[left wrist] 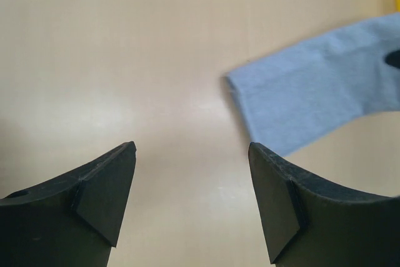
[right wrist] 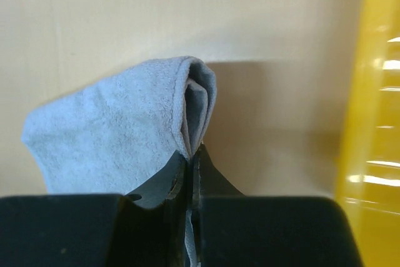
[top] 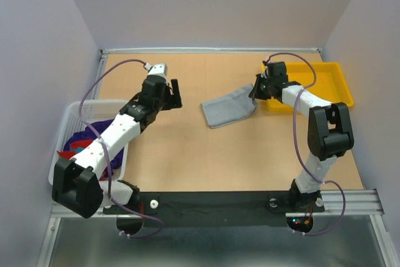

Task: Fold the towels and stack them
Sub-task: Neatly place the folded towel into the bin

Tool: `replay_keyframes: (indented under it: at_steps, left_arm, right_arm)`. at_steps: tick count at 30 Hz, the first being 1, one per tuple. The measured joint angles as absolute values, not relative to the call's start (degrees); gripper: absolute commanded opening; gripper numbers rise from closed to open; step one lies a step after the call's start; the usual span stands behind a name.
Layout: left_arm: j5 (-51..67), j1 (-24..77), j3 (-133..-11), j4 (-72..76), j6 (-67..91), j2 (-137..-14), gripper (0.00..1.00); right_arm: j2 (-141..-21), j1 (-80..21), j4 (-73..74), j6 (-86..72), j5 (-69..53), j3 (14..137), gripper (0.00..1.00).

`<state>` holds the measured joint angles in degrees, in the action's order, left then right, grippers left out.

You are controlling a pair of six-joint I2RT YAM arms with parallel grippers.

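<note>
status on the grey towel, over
Left gripper open, over bare table, off the cloth. Right gripper shut on grey towel at its folded edge. Yellow tray close by the grip.

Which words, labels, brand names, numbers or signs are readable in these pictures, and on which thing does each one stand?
None: no text can be read in any of the three views.
The grey cloth towel, the yellow plastic tray, the white mesh basket and the tan table show no print, label or number.
</note>
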<state>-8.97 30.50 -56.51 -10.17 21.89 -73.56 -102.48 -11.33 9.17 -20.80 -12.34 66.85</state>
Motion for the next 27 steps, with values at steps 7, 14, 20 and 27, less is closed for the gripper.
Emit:
replay_keyframes:
  at_steps: [7,14,20,27]
  left_arm:
    - [-7.0,21.1,-53.8,-8.0,15.3,-69.6,0.84]
    - [-4.9,20.1,-51.3,-7.6,13.5,-73.0,0.84]
    - [-5.2,20.1,-51.2,-7.1,13.1,-74.1,0.83]
    - [-5.4,20.1,-51.2,-6.9,12.9,-76.0,0.83]
  right_arm:
    - [-104.8,-5.6,18.2,-9.2,-11.3,79.0,0.0]
    - [-110.4,-0.1,24.6,0.9,-12.9,90.5,0.01]
    - [-113.8,3.7,28.9,8.5,-11.9,93.1,0.0]
    - [-115.7,5.2,30.4,17.6,-5.1,93.8,0.01]
